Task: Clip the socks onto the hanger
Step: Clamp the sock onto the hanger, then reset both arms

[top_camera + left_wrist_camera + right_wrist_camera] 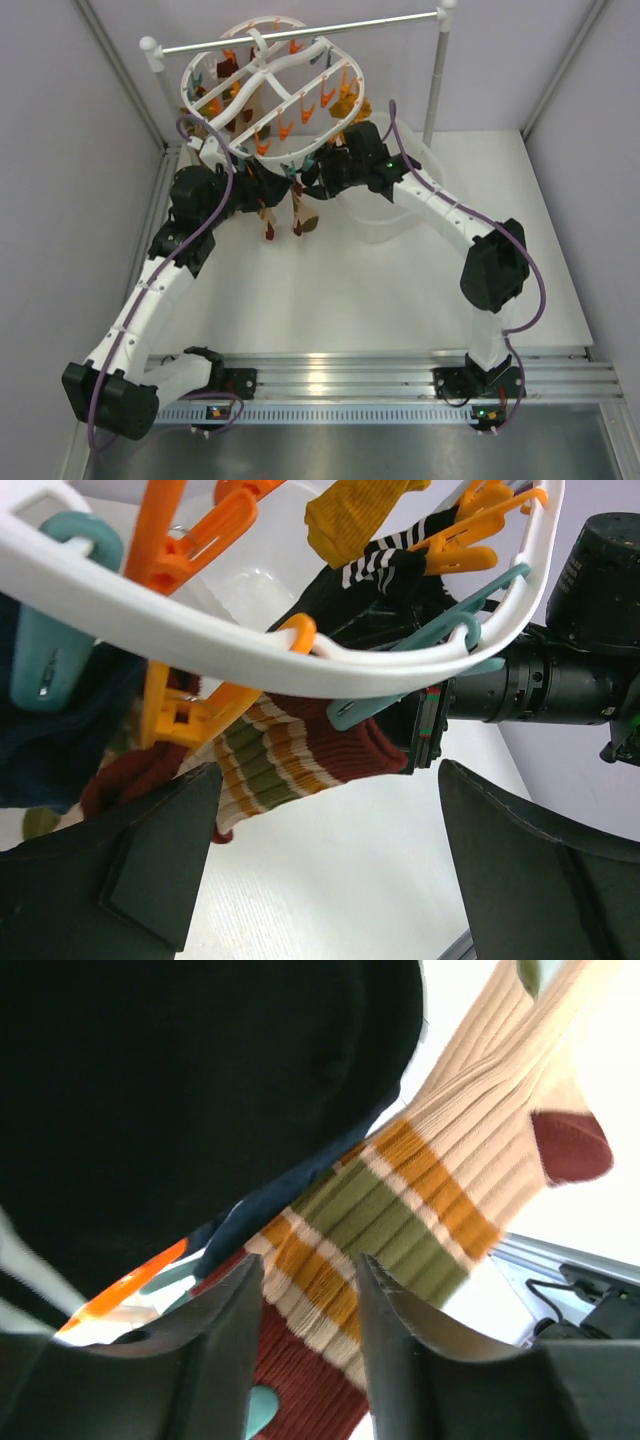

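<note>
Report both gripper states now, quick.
Left gripper: open, fingers wide apart, holding nothing.
Right gripper: partly open and still opening, at the striped sock.

I have the rail (300, 33) running along the far edge of the bench, and the hanger (270, 90) hangs from it, nearer the far left corner. The tub (400, 190) stands on the bench below and to the right of the hanger, toward the far right corner. The socks (290, 205) dangle under the hanger's near rim. The left gripper (258, 197) sits just left of them and the right gripper (315, 178) just right, in front of the tub. One sock (290, 765) stretches sideways beneath the rim, above the left gripper's fingers (150, 860), with its end by the right gripper's parted fingers (220, 1360).
</note>
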Action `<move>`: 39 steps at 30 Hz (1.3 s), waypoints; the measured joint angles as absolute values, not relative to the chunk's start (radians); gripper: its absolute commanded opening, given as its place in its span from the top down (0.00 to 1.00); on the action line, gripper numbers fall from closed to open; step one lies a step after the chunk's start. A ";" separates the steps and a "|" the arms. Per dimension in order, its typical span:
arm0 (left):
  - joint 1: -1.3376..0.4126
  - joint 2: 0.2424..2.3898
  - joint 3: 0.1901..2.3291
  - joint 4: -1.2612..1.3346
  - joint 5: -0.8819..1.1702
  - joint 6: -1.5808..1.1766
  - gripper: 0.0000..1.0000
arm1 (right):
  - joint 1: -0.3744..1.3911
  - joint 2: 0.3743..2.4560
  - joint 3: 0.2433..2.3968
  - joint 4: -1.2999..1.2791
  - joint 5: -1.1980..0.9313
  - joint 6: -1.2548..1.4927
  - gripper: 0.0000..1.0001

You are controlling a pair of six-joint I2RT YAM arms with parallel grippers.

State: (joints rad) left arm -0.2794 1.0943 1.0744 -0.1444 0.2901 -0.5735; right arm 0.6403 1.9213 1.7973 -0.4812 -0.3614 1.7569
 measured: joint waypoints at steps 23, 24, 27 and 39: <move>-0.279 0.801 0.916 -0.362 0.236 -0.387 0.02 | 0.490 1.472 1.248 -0.458 -0.298 1.525 0.40; -0.279 0.792 0.916 -0.376 0.221 -0.376 0.02 | 0.476 1.441 1.227 -0.458 -0.284 1.499 0.40; -0.279 0.782 0.921 -0.435 0.181 -0.317 0.02 | 0.436 1.333 1.169 -0.464 -0.241 1.391 0.36; -0.279 0.883 1.092 -0.733 -0.042 -0.126 0.02 | 0.354 0.888 1.017 -0.438 -0.086 0.643 0.00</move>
State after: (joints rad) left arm -0.2790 0.8829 1.0924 -0.7334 -0.0422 -0.1265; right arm 0.3542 0.8879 1.0172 -0.4381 -0.0856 0.6426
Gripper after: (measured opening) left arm 0.980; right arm 0.945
